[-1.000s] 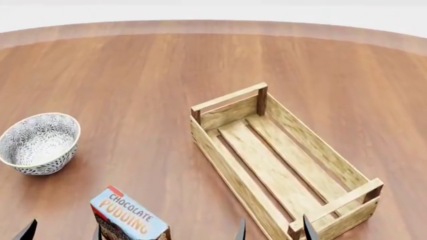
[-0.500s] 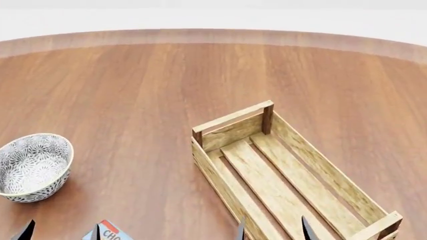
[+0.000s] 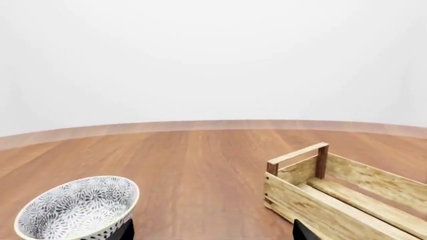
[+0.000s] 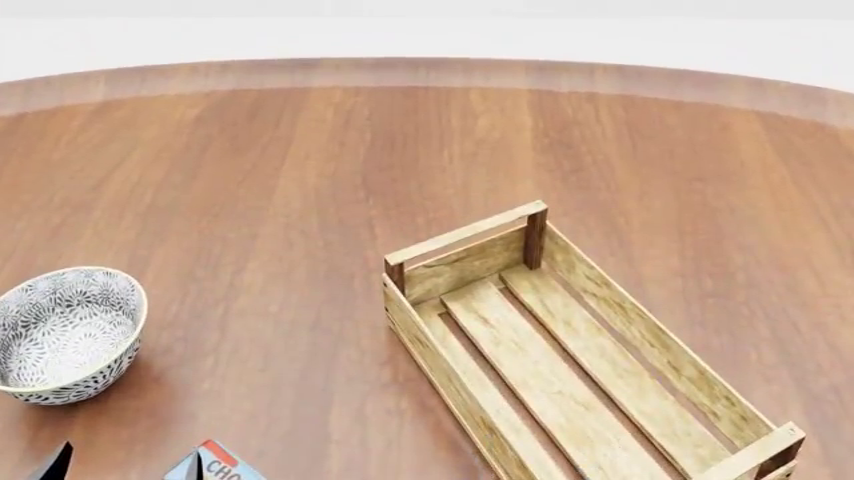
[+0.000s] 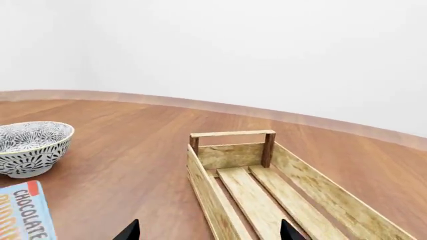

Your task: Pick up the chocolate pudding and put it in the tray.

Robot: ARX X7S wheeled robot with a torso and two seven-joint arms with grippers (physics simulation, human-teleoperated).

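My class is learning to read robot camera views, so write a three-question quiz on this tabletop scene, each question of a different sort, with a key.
1. True or false: the chocolate pudding lies inside the tray.
2. Multiple choice: in the head view, the bowl stands on which side of the tray? A left, B right, C inside it.
3. Fill in: the tray's slats hold ____ so far.

Key: 1 false; 2 A; 3 nothing.

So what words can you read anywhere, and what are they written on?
"CHOCOLATE" on the pudding carton's light blue top, in the right wrist view.
A second line below it is cut off by the picture's edge; not readable.
"CHO" is all that shows of the carton in the head view.
No writing on the bowl, only a pattern.
None on the tray or table.
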